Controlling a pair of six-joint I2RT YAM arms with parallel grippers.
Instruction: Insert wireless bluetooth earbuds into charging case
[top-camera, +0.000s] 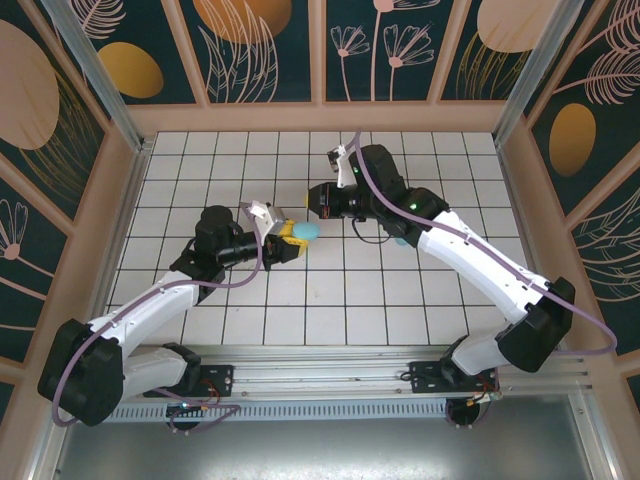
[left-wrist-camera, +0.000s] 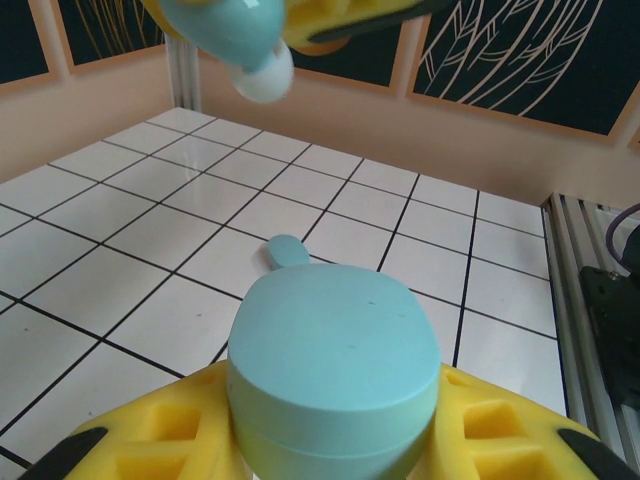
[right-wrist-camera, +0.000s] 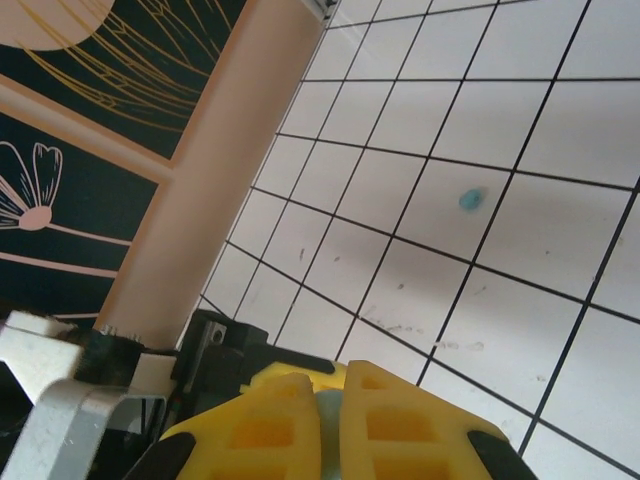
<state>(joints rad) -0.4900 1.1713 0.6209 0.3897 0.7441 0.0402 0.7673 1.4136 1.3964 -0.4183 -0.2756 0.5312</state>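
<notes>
My left gripper is shut on a light-blue pebble-shaped charging case, which sits between its yellow fingers above the tiles; a seam runs round the case. Just above it, my right gripper is shut on one of the wireless bluetooth earbuds, light blue with a white tip pointing down at the case. In the right wrist view only a pale sliver of that earbud shows between the shut yellow fingers. Another tiny blue earbud lies loose on a tile.
A second light-blue piece lies flat on the tiles beyond the held case, partly under the right arm. Pink walls enclose the white tiled floor. A metal rail runs along the near edge.
</notes>
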